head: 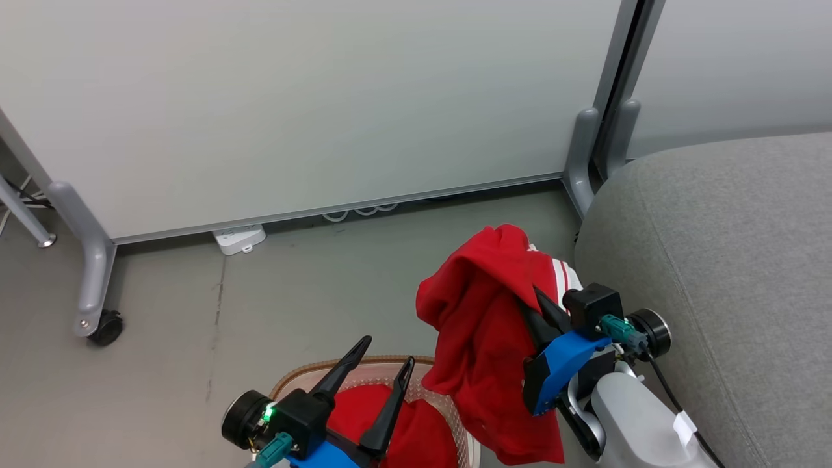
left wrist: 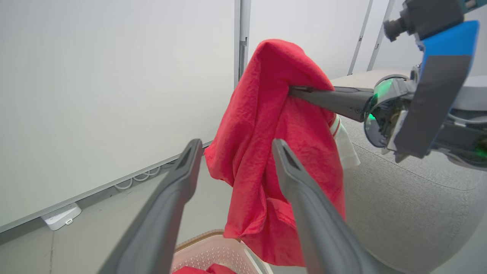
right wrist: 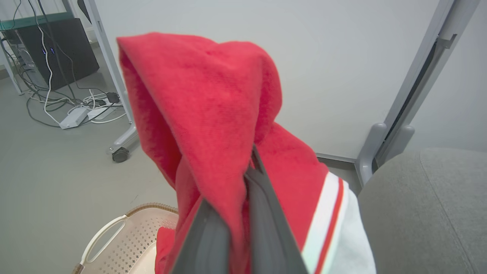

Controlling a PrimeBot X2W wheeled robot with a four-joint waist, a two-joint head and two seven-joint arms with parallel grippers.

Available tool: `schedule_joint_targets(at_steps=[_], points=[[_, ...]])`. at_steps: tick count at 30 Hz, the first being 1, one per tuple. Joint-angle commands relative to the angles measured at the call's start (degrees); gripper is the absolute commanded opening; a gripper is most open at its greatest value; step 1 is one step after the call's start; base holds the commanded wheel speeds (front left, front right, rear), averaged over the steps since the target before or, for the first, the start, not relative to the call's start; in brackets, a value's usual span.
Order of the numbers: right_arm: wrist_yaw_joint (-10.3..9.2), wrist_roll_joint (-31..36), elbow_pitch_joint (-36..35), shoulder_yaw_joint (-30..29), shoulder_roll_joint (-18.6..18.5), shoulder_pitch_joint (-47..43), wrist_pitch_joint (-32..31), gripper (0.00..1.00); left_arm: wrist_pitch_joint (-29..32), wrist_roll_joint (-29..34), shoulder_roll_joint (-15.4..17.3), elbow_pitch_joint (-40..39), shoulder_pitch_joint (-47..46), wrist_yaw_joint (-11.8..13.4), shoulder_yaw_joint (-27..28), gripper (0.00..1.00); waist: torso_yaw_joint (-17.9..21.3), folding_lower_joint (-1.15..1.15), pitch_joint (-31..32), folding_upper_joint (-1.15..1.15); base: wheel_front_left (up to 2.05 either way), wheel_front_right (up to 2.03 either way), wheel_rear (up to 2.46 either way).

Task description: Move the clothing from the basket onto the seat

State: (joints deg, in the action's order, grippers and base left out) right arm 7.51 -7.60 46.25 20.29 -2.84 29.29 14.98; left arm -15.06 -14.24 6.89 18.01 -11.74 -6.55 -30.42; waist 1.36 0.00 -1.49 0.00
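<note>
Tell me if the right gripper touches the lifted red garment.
Touching. Right wrist view shows the right gripper shut on the lifted garment, fabric pinched between its fingers.

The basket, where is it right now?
Head view, bottom centre: the basket sits on the floor beneath the open left gripper, left of the seat.

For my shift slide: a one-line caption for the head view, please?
Right pincer holds one red garment beside the grey seat; open left pincer hovers over the basket with the second garment.

Red garment with white stripes hangs crumpled, just left of the grey woven seat. Second red garment lies in the cream perforated basket, near left.
</note>
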Motion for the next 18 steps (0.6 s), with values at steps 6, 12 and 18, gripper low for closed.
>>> schedule_joint_targets(at_steps=[6, 12, 18], points=[[-0.04, -0.5, -0.1, 0.6, -0.1, -0.5, 0.3, 0.0, -0.2, 1.6, -0.1, 0.3, 1.3, -0.5, 1.6, 1.0, 4.1, 0.0, 0.0, 0.0, 0.0, 0.0, 0.0], [-0.05, 0.2, 0.3, 0.2, -0.1, -0.1, 0.2, 0.0, -0.2, 2.3, -0.5, 0.2, 1.1, -0.8, 1.8, 1.0, 11.2, 0.0, -0.5, 0.0, 0.0, 0.0, 0.0], [-0.05, 0.9, 0.3, -0.6, -0.1, 0.1, 0.2, 0.0, -0.2, 2.5, -0.8, 0.2, 0.8, -0.9, 1.7, 1.0, 17.6, 0.0, -0.9, 0.0, 0.0, 0.0, 0.0]])
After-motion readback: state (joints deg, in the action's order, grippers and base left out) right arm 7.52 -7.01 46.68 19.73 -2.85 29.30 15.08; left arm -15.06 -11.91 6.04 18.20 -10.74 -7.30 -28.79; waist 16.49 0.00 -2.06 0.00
